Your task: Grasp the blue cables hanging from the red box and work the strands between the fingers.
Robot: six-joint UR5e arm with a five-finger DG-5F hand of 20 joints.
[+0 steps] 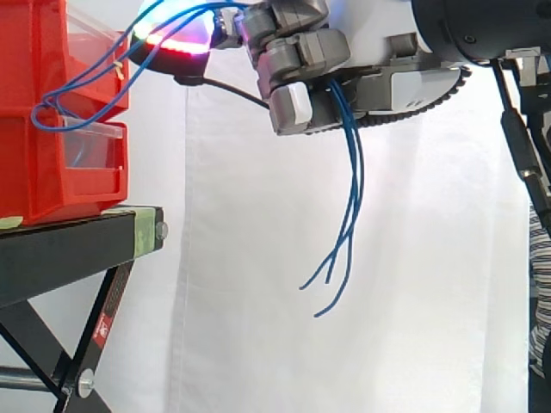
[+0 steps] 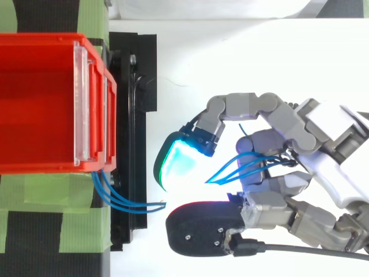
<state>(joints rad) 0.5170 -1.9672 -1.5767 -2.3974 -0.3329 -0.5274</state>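
Thin blue cables (image 1: 349, 206) run from the red box (image 1: 60, 112) on the left up to my hand (image 1: 297, 69), pass through its curled fingers and hang down loose below it, their ends free in the air. In the top view the same blue cables (image 2: 242, 164) lie between the curled fingers of my hand (image 2: 288, 161), and another stretch of them leaves the red box (image 2: 46, 104) at its lower front corner. The hand is shut on the strands, to the right of the box and clear of it. One fingertip (image 2: 184, 153) glows cyan-green.
The red box sits on a black stand (image 1: 77, 241) with green tape on its top. A white curtain (image 1: 258, 301) hangs behind. A black frame (image 1: 525, 172) stands at the right edge of the side view. Free air lies below the hand.
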